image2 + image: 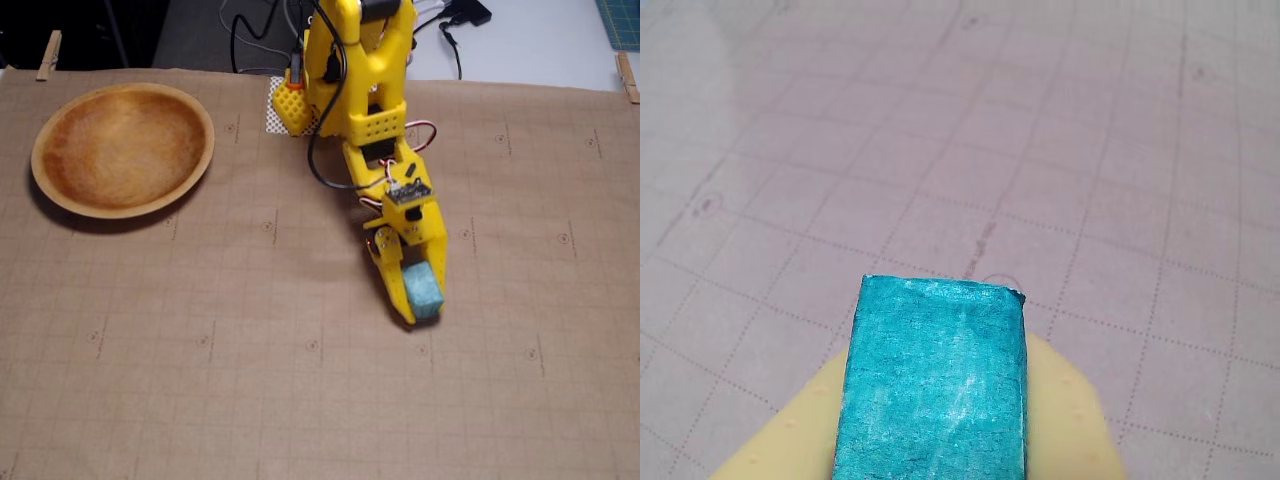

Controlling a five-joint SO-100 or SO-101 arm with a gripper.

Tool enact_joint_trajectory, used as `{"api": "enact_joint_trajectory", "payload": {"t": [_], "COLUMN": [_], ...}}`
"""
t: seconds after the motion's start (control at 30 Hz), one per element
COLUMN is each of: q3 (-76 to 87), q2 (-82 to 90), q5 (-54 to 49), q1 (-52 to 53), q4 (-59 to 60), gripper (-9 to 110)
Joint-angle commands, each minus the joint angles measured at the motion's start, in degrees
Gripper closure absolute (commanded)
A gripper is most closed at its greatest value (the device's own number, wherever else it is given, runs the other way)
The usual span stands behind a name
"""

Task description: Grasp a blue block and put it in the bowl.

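- Blue block (423,288) sits between the yellow fingers (398,285) of the hand (420,300), which are clamped on it, right of centre on the table (200,380) in the fixed view.
- In the wrist view the blue block (936,380) fills the lower middle, with a pale yellow finger (1070,420) behind it and the gridded mat (1040,150) beyond.
- Wooden bowl (122,150) lies at the far left of the fixed view, well apart from the hand, with nothing in it.
- Yellow arm (365,90) reaches from the table's far edge toward the camera.
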Motion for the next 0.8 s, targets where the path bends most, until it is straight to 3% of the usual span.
{"api": "enact_joint_trajectory", "payload": {"t": [0.0,0.33,0.77], "q3": [0.4,-0.4,-23.0], "q2": [12.2,35.9,37.3], "q5": [-1.5,-1.9,-1.8], "q1": [0.4,4.0,20.2], "q4": [6.1,33.5,55.5], "gripper": [104,104,104]}}
